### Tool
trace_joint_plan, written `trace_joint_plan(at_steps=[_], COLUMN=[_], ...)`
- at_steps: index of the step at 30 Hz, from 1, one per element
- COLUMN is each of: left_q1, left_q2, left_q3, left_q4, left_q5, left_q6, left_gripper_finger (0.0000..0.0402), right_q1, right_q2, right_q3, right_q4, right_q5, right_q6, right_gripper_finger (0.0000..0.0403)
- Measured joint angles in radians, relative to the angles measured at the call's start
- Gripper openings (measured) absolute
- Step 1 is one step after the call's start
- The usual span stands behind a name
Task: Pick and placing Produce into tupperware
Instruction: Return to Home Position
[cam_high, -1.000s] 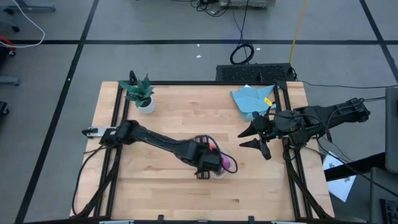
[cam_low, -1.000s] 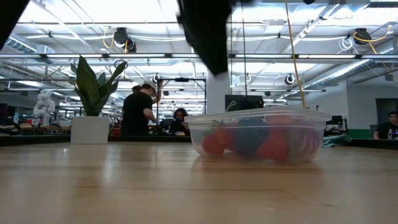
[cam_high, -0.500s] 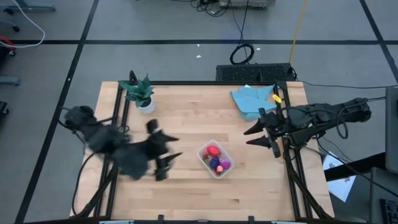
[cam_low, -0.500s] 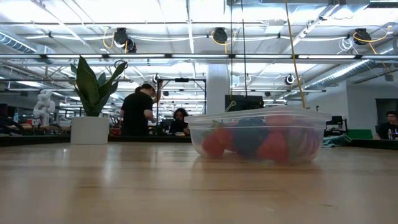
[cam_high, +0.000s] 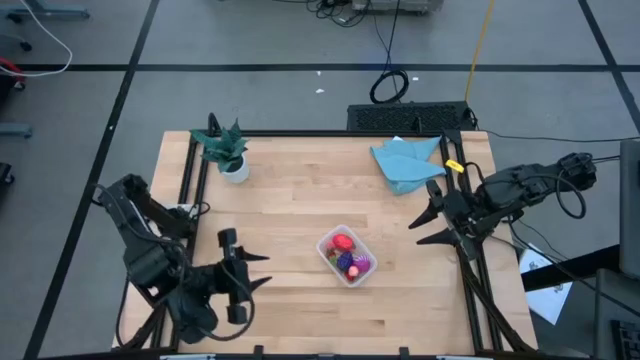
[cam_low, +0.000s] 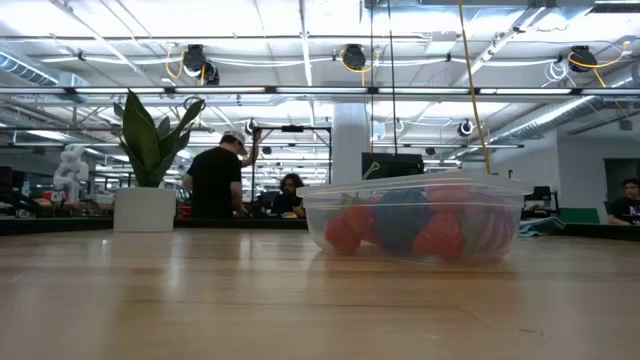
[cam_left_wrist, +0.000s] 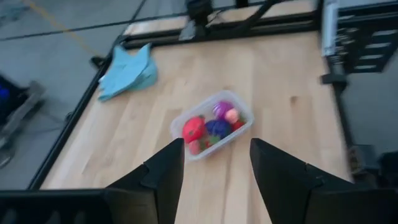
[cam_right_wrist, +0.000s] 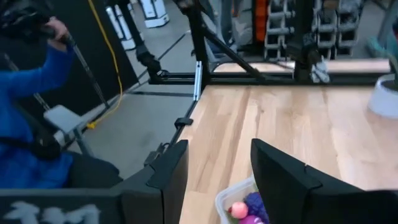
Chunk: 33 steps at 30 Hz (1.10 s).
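Tupperware (cam_left_wrist: 221, 138) well beyond spread fingers (cam_left_wrist: 163, 177)

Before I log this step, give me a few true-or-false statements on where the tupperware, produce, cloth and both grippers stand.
1. The tupperware holds several pieces of produce. True.
2. The left gripper is shut on a berry. False: it is open and empty, well apart from the tupperware.
3. The blue cloth lies under the tupperware. False: it lies apart, near the far right corner of the table.
4. The right gripper is open, near the table's right edge. True.
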Motion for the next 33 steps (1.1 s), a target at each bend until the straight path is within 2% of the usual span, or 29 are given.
trace_joint_plan(at_steps=[5, 8, 11, 17, 22, 28, 33], left_q1=[-0.013, -0.011, -0.003, 0.045, 0.102, 0.126, 0.126], left_q2=[-0.085, -0.159, -0.236, -0.391, -0.527, -0.691, -0.742], left_q3=[-0.169, -0.282, -0.398, -0.607, -0.762, -0.920, -1.038], left_q4=[-0.003, 0.056, 0.176, 0.435, 0.576, 0.676, 0.786], left_q5=[-0.082, -0.134, -0.141, -0.080, -0.011, 0.012, 0.070], left_q6=[-0.177, -0.221, -0.160, 0.024, 0.121, 0.158, 0.153], left_gripper_finger=[0.0188, 0.0189, 0.0187, 0.0186, 0.0186, 0.0186, 0.0186], right_q1=[0.001, 0.000, 0.000, -0.001, -0.001, -0.001, -0.001], right_q2=[-0.024, -0.043, -0.074, -0.163, -0.249, -0.363, -0.423], right_q3=[0.000, 0.000, 0.000, 0.000, 0.000, 0.000, -0.078], right_q4=[0.000, -0.004, -0.056, -0.172, -0.179, -0.238, -0.247], right_q5=[0.011, 0.011, 0.032, 0.190, 0.197, 0.199, 0.199], right_q6=[-0.056, -0.089, -0.107, -0.081, -0.123, -0.149, -0.102], right_gripper_finger=[0.0165, 0.0165, 0.0165, 0.0165, 0.0165, 0.0165, 0.0165])
